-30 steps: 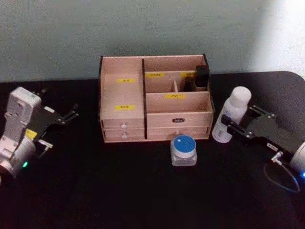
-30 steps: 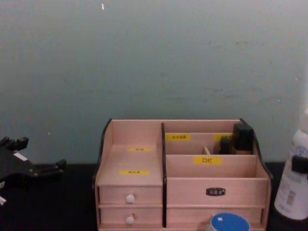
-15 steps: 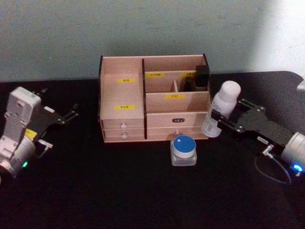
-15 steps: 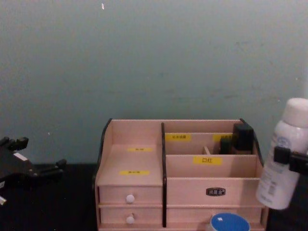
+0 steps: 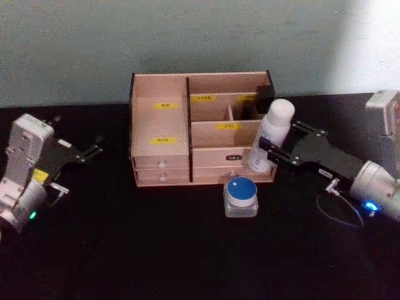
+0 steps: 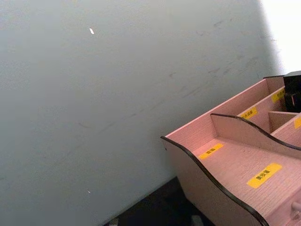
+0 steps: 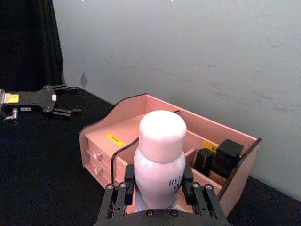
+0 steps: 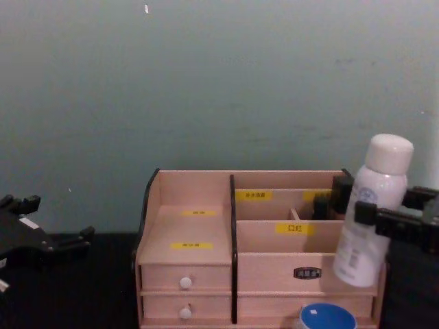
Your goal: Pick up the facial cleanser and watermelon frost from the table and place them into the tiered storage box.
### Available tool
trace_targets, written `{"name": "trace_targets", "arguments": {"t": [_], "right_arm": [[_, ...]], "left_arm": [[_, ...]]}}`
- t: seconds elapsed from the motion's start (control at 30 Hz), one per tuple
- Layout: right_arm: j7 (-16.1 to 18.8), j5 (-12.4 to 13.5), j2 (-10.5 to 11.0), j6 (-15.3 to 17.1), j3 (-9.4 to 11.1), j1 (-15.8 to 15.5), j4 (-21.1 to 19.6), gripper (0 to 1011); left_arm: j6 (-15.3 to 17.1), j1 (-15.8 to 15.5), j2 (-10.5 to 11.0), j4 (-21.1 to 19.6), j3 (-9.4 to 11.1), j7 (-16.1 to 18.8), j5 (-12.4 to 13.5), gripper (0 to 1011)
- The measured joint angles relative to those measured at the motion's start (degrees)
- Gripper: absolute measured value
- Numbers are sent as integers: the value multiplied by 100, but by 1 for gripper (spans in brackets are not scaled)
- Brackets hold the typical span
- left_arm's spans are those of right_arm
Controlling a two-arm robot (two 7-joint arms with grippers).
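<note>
The facial cleanser (image 5: 270,134), a tall white bottle with a rounded cap, hangs tilted in the air at the front right corner of the tiered storage box (image 5: 161,125). My right gripper (image 5: 264,150) is shut on the bottle's body. In the chest view the facial cleanser (image 8: 371,205) overlaps the right end of the tiered storage box (image 8: 195,229). The watermelon frost (image 5: 241,195), a squat jar with a blue lid, stands on the table just in front of the box. My left gripper (image 5: 78,133) is parked open at the left.
A black block (image 5: 265,99) stands in the box's rear right compartment. Two small drawers with white knobs (image 8: 185,282) face me at the box's lower left. The black table (image 5: 156,250) spreads in front, and a pale wall rises behind.
The right gripper has lifted the facial cleanser off the table and carried it left, from beside the box to its front right corner. The left arm has not moved.
</note>
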Motion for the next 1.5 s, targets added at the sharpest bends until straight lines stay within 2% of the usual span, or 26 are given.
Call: {"name": "trace_targets", "arguments": {"t": [0.37,1.03,1.5], "right_arm": [[111,-8,-127,-21,-194,438,373,593],[241,221,-236,-127,-306,760,541,593],[200,25,-511,-222,-529,1246,1038,593]], "left_arm": [[0,0,0,0,0,0,0,1002],[0,0,0,0,0,0,0,1001],[0,0,0,0,0,0,0,1001]]}}
